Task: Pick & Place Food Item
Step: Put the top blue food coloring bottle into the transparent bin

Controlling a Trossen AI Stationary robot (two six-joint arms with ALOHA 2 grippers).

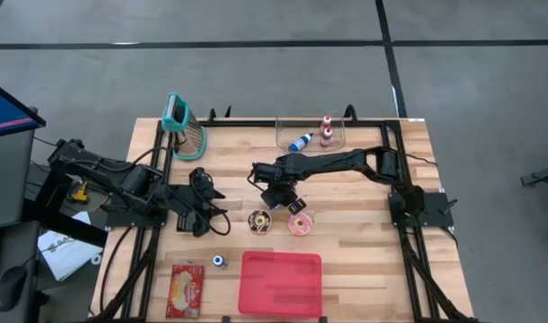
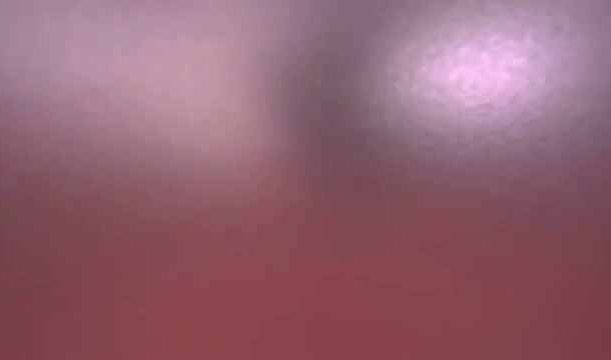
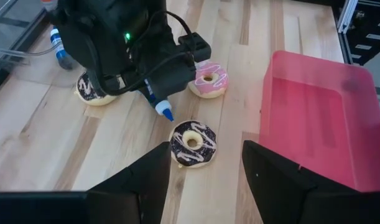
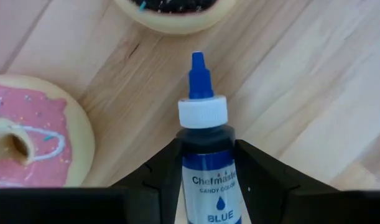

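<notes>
Gripping the blue colouring bottle (image 4: 205,143), nozzle downward, the right pincer (image 4: 205,180) hung between the chocolate doughnut (image 1: 259,222) and pink doughnut (image 1: 300,224).

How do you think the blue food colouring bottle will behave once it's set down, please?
The food colouring bottle, clamped in the right pincer, looks stiff and light. Being narrow and tall, it could tip; lying down, its round body may roll toward the pink donut.

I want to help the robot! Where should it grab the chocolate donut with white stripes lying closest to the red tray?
Grip the chocolate-iced ring donut with white stripes across its outer rim, coming straight down from above. It lies flat on the wooden table with open space all round, so fingers probably fit either side.
</notes>
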